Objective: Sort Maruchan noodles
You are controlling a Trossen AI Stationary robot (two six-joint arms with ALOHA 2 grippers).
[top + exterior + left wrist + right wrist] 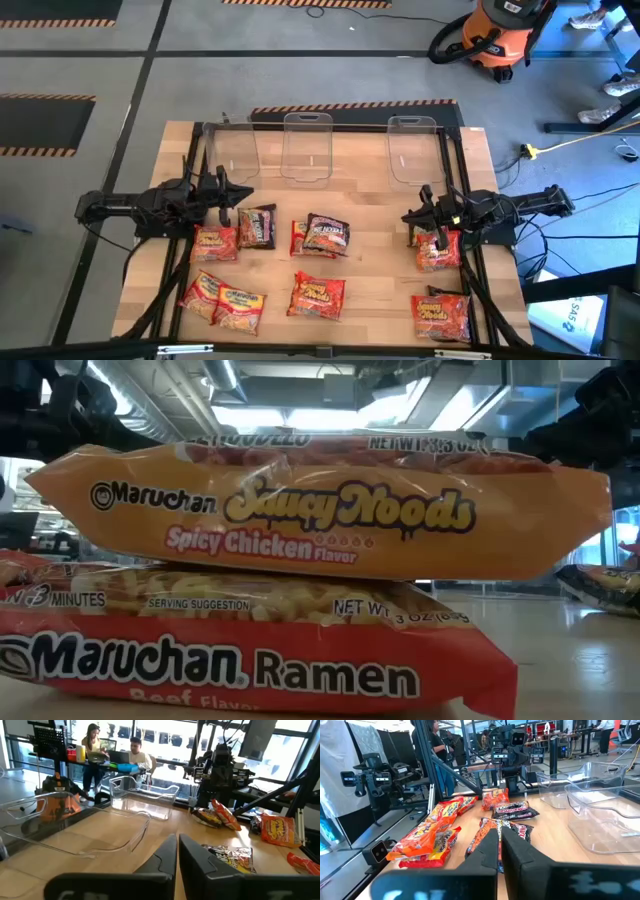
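packets (317, 295): red, orange-yellow, dark brown | nearest stack, low view: orange packet (320, 510) with yellow and white lettering over red packet (250, 650) with white lettering | bins (307, 148): clear | table (380, 215): light wood | arms: dark

I'm seeing three clear bins (306, 148) sitting along the wooden table's (375, 290) far edge, an orange vacuum (497, 36) standing beyond.

Both end effectors (177, 851) (499, 845) shut, empty
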